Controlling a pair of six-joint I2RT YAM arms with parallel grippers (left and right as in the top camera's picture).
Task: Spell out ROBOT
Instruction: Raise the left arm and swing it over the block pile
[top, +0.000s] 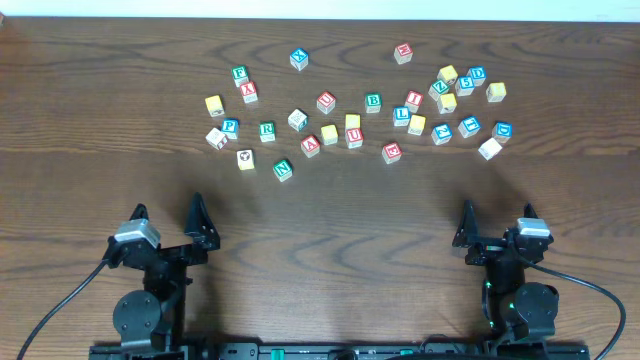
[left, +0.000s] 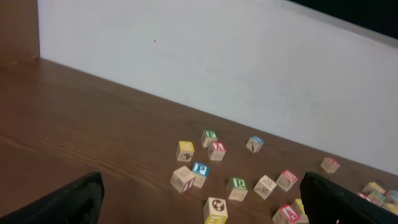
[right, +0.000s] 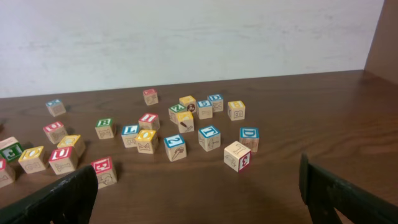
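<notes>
Overhead: lettered blocks (top: 352, 122) lay scattered across the far half of the table (top: 320, 230), none lined up, so by my read the spelling hadn't started. Green R (top: 267, 130) sat left of centre with gaps on all sides; green B (top: 373, 101) was near a blue neighbour. O and T were too small to pick out. Left gripper (top: 168, 215) and right gripper (top: 497, 220) hovered near the front edge, well apart from the blocks, both spread wide and empty. Left wrist: fingers (left: 74, 202) framed the left cluster, the R (left: 237, 186) ahead, nothing between them. Right wrist: fingers (right: 339, 190) likewise apart, B (right: 104, 126) off to the left. Blocks looked like small wooden cubes: probably light, rigid, not fragile, flat-faced. I'd pinch two opposite side faces from above, low on the cube, watching the neighbours.
</notes>
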